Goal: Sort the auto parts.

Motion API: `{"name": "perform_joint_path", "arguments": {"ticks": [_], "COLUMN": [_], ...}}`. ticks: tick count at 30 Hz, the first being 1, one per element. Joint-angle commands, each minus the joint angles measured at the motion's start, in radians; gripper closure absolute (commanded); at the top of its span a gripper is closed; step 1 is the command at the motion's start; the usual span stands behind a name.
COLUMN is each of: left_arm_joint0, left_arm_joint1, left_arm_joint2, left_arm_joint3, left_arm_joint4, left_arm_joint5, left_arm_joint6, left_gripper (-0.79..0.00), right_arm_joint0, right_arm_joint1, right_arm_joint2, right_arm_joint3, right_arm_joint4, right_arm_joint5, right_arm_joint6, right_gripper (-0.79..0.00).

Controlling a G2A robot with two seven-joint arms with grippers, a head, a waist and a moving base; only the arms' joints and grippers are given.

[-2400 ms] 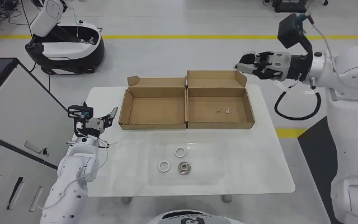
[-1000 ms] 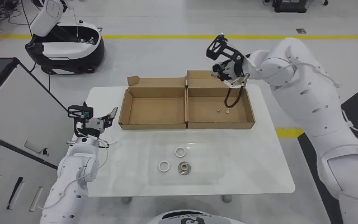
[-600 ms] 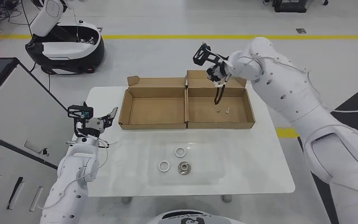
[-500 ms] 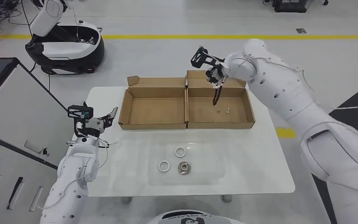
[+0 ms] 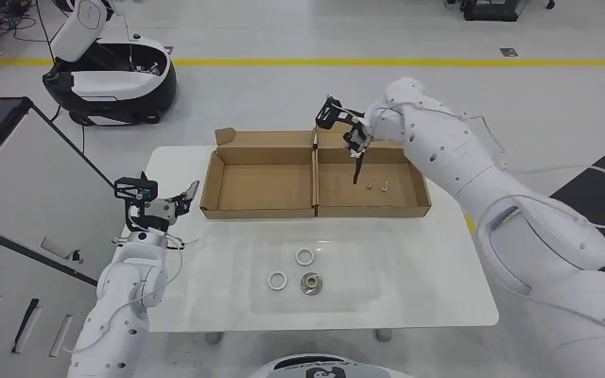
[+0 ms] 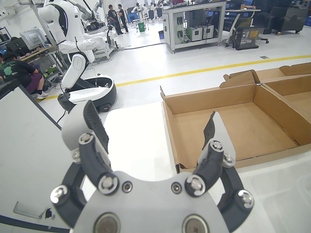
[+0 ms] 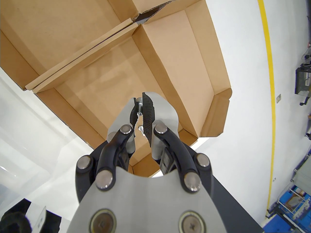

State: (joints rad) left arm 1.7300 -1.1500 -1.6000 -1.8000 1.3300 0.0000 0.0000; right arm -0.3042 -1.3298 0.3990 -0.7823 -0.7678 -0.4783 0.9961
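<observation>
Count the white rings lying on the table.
2. One white ring lies mid-table; the second ring lies nearer the robot, close beside the metal flanged part. None seems hidden.

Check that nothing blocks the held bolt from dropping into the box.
Nothing visible does. The right gripper holds the bolt over the open right box; only two small parts lie on its floor.

No text, number or label can be read on anything here. The one marking is a yellow line (image 5: 284, 62) painted across the floor (image 5: 284, 28), beyond the far edge of the surface (image 5: 425, 274).
</observation>
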Motion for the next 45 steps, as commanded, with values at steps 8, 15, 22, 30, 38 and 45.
{"name": "perform_joint_path", "arguments": {"ticks": [8,15,22,30,38,45], "left_arm_joint0": [0.0,0.0,0.0,0.0,0.0,0.0], "left_arm_joint1": [0.0,0.0,0.0,0.0,0.0,0.0], "left_arm_joint2": [0.0,0.0,0.0,0.0,0.0,0.0], "left_arm_joint3": [0.0,0.0,0.0,0.0,0.0,0.0], "left_arm_joint4": [0.0,0.0,0.0,0.0,0.0,0.0], "left_arm_joint5": [0.0,0.0,0.0,0.0,0.0,0.0], "left_arm_joint6": [0.0,0.0,0.0,0.0,0.0,0.0], "left_gripper": [-0.785,-0.785,-0.785,-0.785,-0.785,-0.785], "right_arm_joint0": [-0.014,-0.024,-0.04,-0.061,-0.074,-0.079], "right_arm_joint1": [-0.07,-0.112,-0.151,-0.186,-0.215,-0.232], "right_arm_joint2": [-0.051,-0.072,-0.089,-0.098,-0.101,-0.094], "right_arm_joint3": [0.135,0.225,0.307,0.381,0.437,0.475], "right_arm_joint4": [-0.031,-0.056,-0.082,-0.102,-0.119,-0.117], "right_arm_joint5": [-0.031,-0.047,-0.073,-0.079,-0.084,-0.089], "right_arm_joint6": [-0.019,-0.046,-0.066,-0.085,-0.093,-0.099], "right_gripper": [0.0,0.0,0.0,0.0,0.0,0.0]}}
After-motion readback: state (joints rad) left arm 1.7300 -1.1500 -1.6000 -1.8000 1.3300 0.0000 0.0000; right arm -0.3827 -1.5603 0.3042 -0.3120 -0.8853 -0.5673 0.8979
